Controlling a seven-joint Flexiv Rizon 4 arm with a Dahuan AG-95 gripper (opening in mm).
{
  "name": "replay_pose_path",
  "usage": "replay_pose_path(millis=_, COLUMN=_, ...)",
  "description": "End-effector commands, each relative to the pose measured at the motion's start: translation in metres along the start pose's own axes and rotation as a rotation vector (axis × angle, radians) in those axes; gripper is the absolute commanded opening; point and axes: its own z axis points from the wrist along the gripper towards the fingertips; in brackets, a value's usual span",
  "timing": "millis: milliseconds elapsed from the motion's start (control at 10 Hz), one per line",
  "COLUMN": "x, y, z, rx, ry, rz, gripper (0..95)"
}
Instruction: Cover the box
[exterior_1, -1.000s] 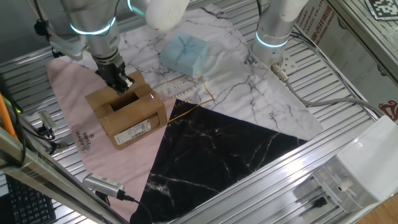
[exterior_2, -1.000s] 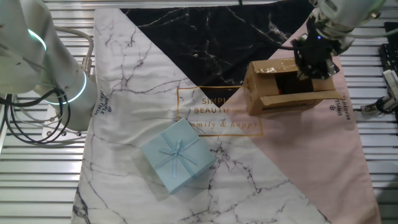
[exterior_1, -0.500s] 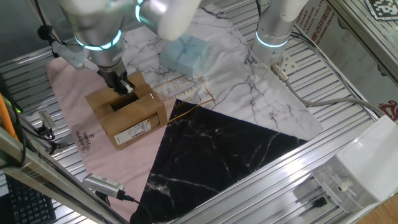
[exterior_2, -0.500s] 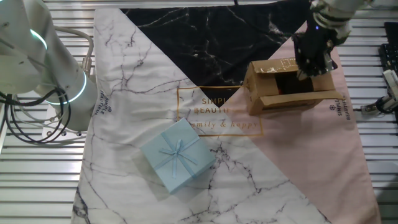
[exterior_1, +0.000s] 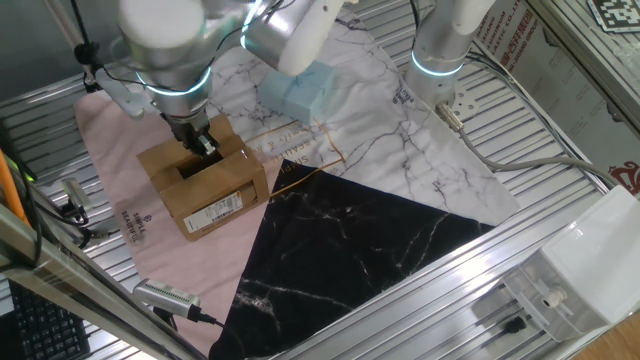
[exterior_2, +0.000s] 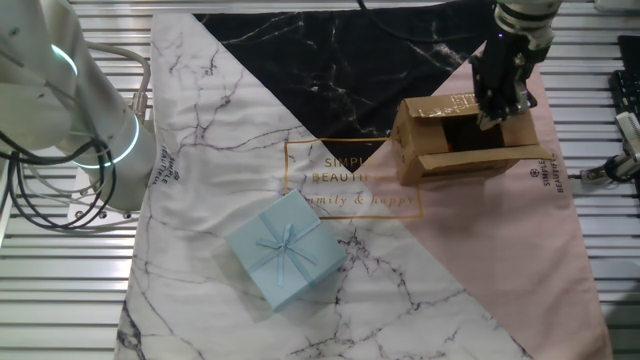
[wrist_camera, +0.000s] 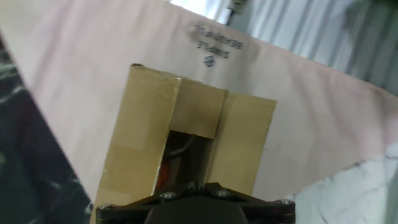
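The box (exterior_1: 212, 192) is a brown cardboard carton with a white label on its long side, standing on the pink part of the cloth (exterior_1: 112, 150). Its top is partly shut, with a dark gap left in the middle. My gripper (exterior_1: 203, 144) reaches down onto the flap at the box's far side, its fingers together. From the other side, the gripper (exterior_2: 496, 106) stands at the right end of the box (exterior_2: 450, 160), at the edge of the gap. In the hand view the box (wrist_camera: 142, 137) fills the middle and the gripper (wrist_camera: 193, 185) shows pinched together at the bottom edge.
A pale blue ribboned package (exterior_2: 286, 250) lies on the white marble part of the cloth. A second white arm (exterior_2: 75, 110) stands at the cloth's edge. Black marble cloth (exterior_1: 350, 240) lies beside the box. Cables and tools (exterior_1: 165, 295) lie on the slatted table.
The arm above the gripper has swung and tilted over the box. The gripper's tips have stayed at the box's top flap, shifting only slightly. The box has not moved.
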Motion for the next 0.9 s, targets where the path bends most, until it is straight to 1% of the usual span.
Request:
replay_pose_path(millis=100, x=0.000, y=0.000, z=-0.001, rx=-0.026, ry=0.001, rz=-0.035, gripper=0.0)
replay_pose_path(millis=200, x=0.000, y=0.000, z=-0.001, rx=-0.026, ry=0.002, rz=-0.037, gripper=0.0)
replay_pose_path(millis=400, x=-0.003, y=-0.003, z=0.001, rx=-0.015, ry=0.005, rz=-0.052, gripper=0.0)
replay_pose_path(millis=600, x=-0.004, y=-0.009, z=0.003, rx=-0.017, ry=0.001, rz=-0.062, gripper=0.0)
replay_pose_path(millis=900, x=-0.006, y=-0.028, z=0.011, rx=-0.025, ry=-0.002, rz=-0.106, gripper=0.0)
